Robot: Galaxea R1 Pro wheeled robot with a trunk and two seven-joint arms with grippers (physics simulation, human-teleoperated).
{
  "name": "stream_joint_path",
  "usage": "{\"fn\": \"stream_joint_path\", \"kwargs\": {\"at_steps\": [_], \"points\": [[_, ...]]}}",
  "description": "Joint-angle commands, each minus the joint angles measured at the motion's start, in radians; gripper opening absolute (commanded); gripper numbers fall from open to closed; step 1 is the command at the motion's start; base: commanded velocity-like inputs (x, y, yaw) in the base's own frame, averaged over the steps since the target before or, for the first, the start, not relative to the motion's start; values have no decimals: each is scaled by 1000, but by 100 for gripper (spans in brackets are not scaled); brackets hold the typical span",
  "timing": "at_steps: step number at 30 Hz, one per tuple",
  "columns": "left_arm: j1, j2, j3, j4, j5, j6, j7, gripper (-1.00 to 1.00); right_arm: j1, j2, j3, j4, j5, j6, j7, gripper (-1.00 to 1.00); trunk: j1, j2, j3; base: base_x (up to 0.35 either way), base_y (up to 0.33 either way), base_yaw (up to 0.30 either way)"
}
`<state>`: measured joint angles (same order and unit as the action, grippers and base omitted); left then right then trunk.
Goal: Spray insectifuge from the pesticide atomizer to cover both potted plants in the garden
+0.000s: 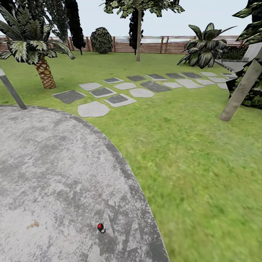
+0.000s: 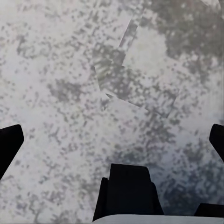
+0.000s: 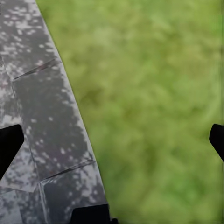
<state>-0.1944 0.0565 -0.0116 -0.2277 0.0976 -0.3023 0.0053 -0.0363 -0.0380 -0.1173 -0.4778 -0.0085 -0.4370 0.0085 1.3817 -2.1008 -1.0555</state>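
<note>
The pesticide atomizer is in view, but both potted plants are out of view. The garden lies ahead in the head view: a round mottled grey patio [image 1: 54, 174] with green lawn [image 1: 196, 163] to its right. My left gripper [image 2: 112, 144] hangs open over the patio paving, its dark fingertips [image 2: 9, 142] wide apart with nothing between them. My right gripper [image 3: 112, 144] is also open and empty, above the patio's darker border stones [image 3: 51, 116] where they meet the grass [image 3: 154, 102].
Stepping stones [image 1: 120, 91] cross the lawn towards the back right. A palm [image 1: 43, 69] and a grey slanted post [image 1: 12, 91] stand at left, a pale leaning trunk [image 1: 240, 91] at right. A big leafy bush [image 1: 205, 47] and brown fence [image 1: 156, 44] lie behind. The small red-and-dark atomizer [image 1: 100, 227] sits on the patio.
</note>
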Motion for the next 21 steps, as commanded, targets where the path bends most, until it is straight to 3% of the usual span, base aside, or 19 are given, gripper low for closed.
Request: {"fn": "stream_joint_path", "kwargs": {"at_steps": [1,4,6,12,14,18,21], "points": [[0,0,-2,1,10,-3,-1,100,0,1,-1,1,-1,-3,1,100,0,0,-1,0,-11,-1],[-2,0,-2,-6,9,-3,-1,100,0,5,0,0,2,-3,-1,100,0,0,-1,0,-1,-19],[-31,-8,-5,-20,6,-3,-4,100,-1,-1,-1,-13,3,-3,-1,100,0,0,-1,0,0,-1],[-217,-16,-14,-51,-5,3,-12,100,-18,-14,-1,-295,4,14,-2,100,0,0,-1,0,0,0],[-266,-17,-14,-52,-9,4,-13,100,-50,-15,-3,-395,2,62,-4,100,0,0,-1,0,0,0],[-281,-17,-16,-52,-21,3,-14,100,-137,-18,-10,-441,0,131,-4,100,0,0,-1,0,0,0],[-278,-16,-19,-52,-32,2,-14,100,-161,-18,-18,-448,0,146,-2,100,0,0,-1,0,0,0]]}}
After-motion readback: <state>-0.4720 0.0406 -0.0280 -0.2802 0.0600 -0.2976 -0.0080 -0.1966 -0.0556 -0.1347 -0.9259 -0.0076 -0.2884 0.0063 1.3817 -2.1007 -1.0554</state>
